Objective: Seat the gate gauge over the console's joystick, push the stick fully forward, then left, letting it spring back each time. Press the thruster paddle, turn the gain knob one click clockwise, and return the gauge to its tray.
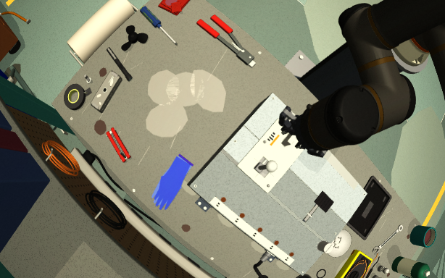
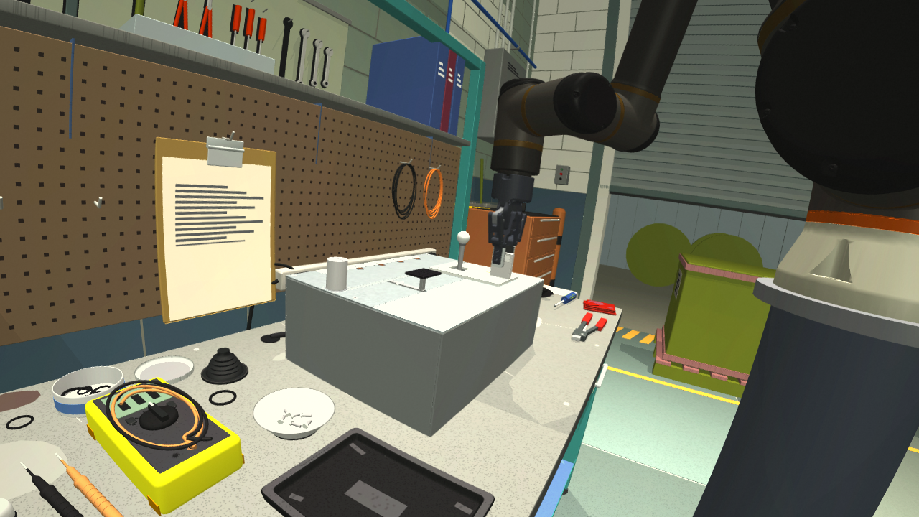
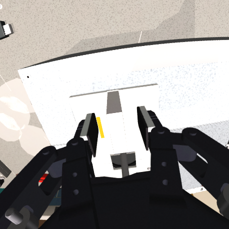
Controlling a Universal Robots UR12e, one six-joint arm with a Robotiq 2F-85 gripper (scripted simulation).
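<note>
The white gate gauge [image 1: 270,159] lies flat on the console top with the joystick [image 1: 271,166] standing up through its slot. The stick has a white ball top [image 2: 461,238]. The gauge's upright tab [image 3: 117,125] stands between my fingers. My gripper [image 3: 117,130] is open over that tab and holds nothing. It points straight down at the gauge's far end [image 2: 503,269]. The black thruster paddle [image 1: 321,203] sits further along the console. The white gain knob [image 2: 337,273] stands at the console's near corner. The black gauge tray [image 1: 369,207] lies on the bench beside the console.
A white bowl [image 2: 294,413] with small parts sits in front of the grey console box [image 2: 411,321]. A yellow multimeter [image 2: 160,424] lies beside it. Red pliers [image 1: 226,38], a screwdriver [image 1: 157,24] and a blue glove [image 1: 171,182] lie on the open bench. A pegboard [image 2: 193,193] backs the bench.
</note>
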